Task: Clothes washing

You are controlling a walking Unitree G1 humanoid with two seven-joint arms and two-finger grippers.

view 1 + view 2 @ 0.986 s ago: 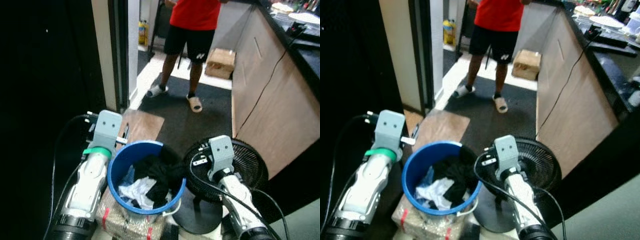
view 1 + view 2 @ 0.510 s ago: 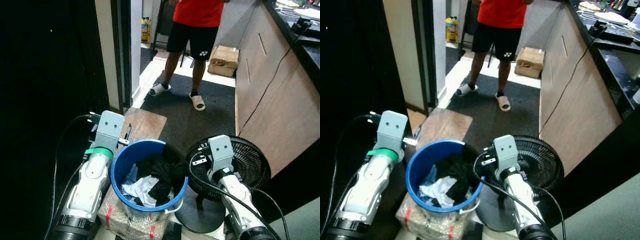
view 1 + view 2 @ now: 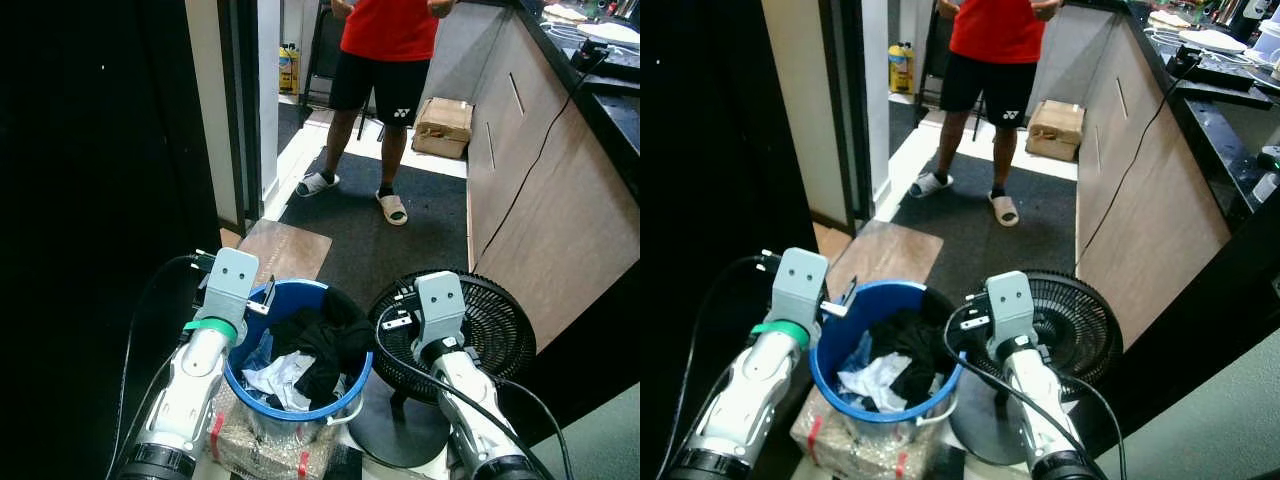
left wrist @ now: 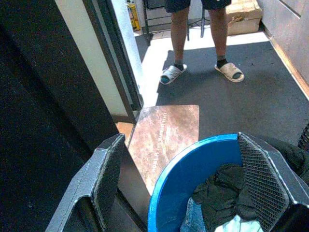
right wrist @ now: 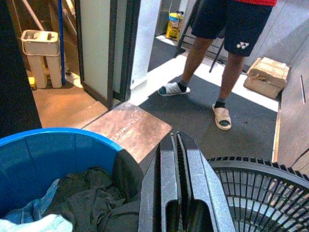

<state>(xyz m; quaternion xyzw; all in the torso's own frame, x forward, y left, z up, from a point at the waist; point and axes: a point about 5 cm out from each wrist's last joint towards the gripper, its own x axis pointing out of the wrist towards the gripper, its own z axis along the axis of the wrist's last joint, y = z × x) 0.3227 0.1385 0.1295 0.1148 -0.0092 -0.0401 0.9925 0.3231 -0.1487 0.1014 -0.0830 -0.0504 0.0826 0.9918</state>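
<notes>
A blue laundry bucket (image 3: 290,345) sits close in front of the robot, resting on a plastic-wrapped bundle (image 3: 262,445) on the floor. Inside it lie crumpled clothes (image 3: 315,345): a black garment draped over the right rim, with white and pale blue cloth lower down. The left gripper (image 4: 193,181) hovers at the bucket's left rim with its fingers spread wide, one finger outside the blue wall and the other over the clothes, holding nothing. The right gripper (image 5: 177,183) sits at the bucket's right side, above the black fan's grille, its two fingers pressed flat together with nothing between them. Just right of the bucket stands a black floor fan (image 3: 490,325) on a round base, its grille facing up, touching or nearly touching the bucket. Beyond the bucket a brown rectangular mat (image 3: 285,250) lies on the floor beside a dark doorway frame (image 3: 238,110). Farther on, a person in a red shirt, black shorts and pale sandals (image 3: 385,80) stands on a dark carpet. A cardboard box (image 3: 443,125) rests behind the person, beside a long wooden worktop (image 3: 540,170) running along the right. A yellow bottle (image 3: 288,68) stands far back on the left.
</notes>
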